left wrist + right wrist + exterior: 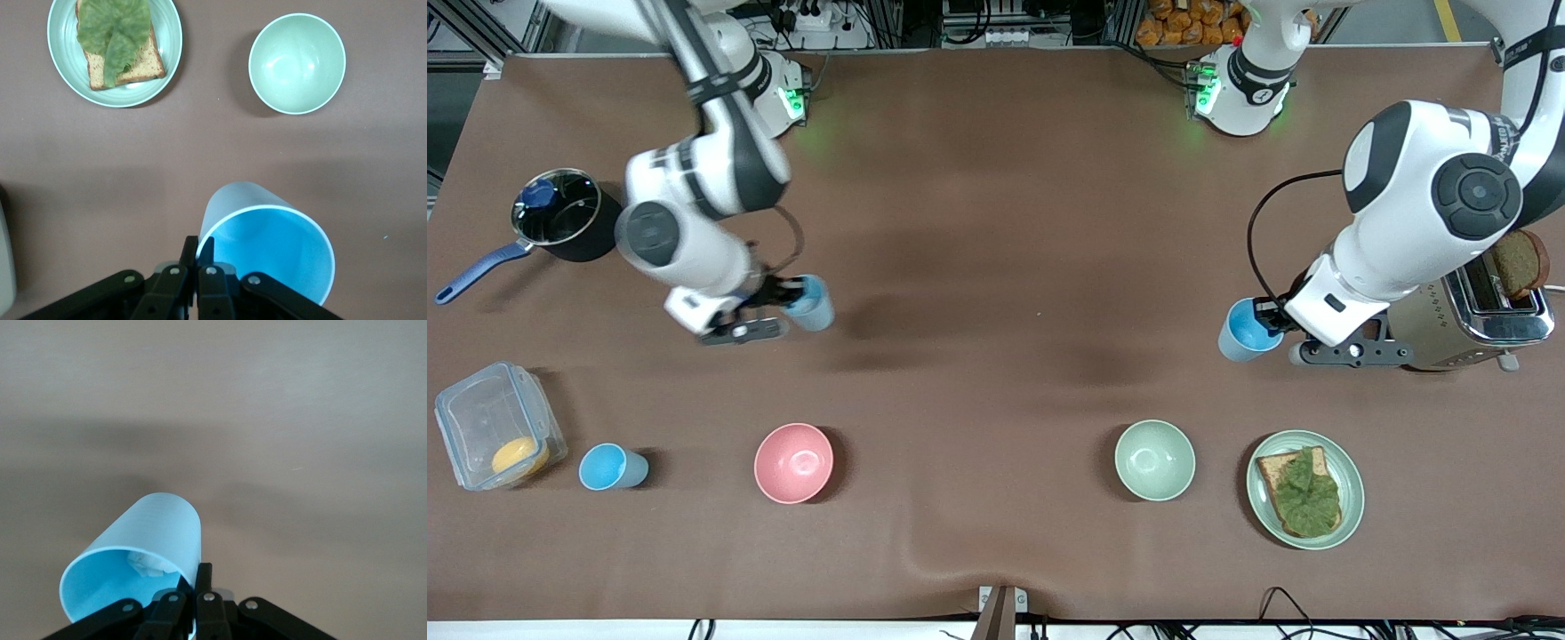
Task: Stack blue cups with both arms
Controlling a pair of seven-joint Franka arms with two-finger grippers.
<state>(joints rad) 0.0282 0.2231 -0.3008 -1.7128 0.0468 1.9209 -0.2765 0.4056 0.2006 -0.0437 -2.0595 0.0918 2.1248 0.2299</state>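
left gripper (1267, 322) pinches blue cup (1243, 331) rim beside toaster (1467, 320) | right gripper (787, 293) grips second cup (811, 303) near pot (565, 215) | third cup (611, 468) near front edge | right wrist view: white bits inside second cup (143, 563)

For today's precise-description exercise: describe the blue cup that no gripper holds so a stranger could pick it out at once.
Start at the clear lidded container at the right arm's end of the table. Beside it, toward the pink bowl, stands the free blue cup. Unlike that wider bowl, it is narrow, tapered and blue, and it rests upright on the table.
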